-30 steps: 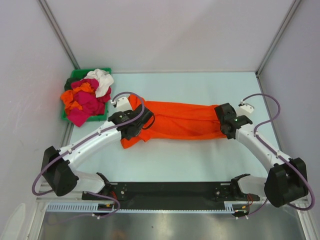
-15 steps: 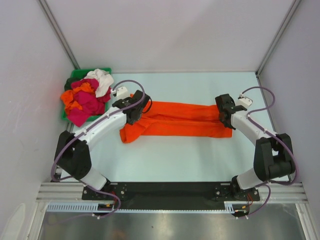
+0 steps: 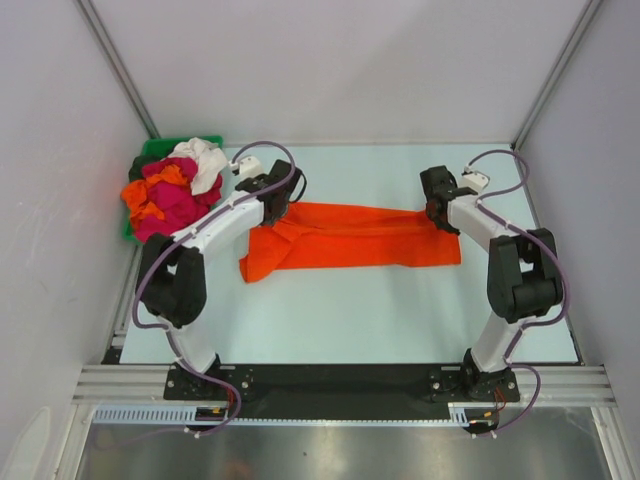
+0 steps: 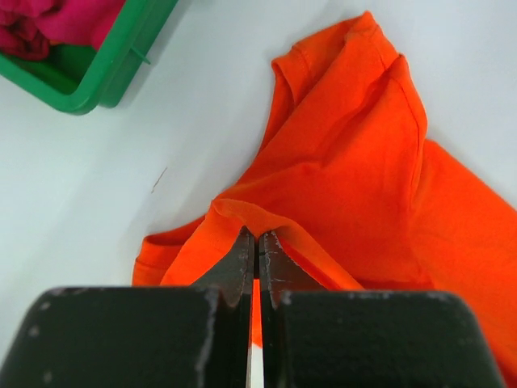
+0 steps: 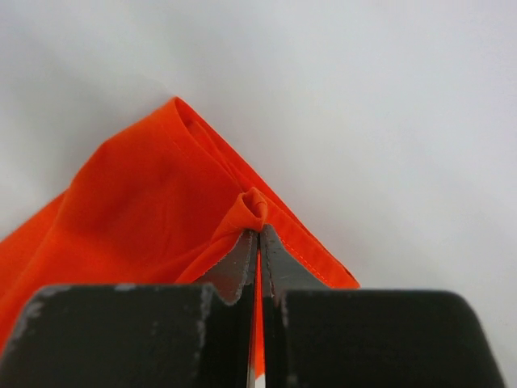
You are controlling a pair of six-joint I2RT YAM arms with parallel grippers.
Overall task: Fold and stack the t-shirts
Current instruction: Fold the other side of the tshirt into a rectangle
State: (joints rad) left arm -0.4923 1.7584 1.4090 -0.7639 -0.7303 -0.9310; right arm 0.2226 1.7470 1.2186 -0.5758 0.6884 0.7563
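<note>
A bright orange t-shirt (image 3: 350, 238) lies stretched left to right across the middle of the table, folded lengthwise. My left gripper (image 3: 275, 205) is shut on its far left edge, where a fold of orange cloth (image 4: 323, 170) sits pinched at the fingertips (image 4: 242, 246). At the shirt's far right corner my right gripper (image 3: 437, 212) is shut on a bunched bit of hem (image 5: 254, 206). One sleeve (image 3: 262, 262) hangs toward the near left. More t-shirts (image 3: 170, 195) in magenta, orange and white are heaped at the back left.
A green plastic bin (image 3: 150, 155) holds the heap of shirts at the back left corner; its rim (image 4: 97, 81) shows in the left wrist view. White enclosure walls stand close on the left, right and far sides.
Both arms have reached away from me, carrying the gripped fold toward the back of the table. The cloth has been drawn flatter and narrower, and both grips stayed shut.
</note>
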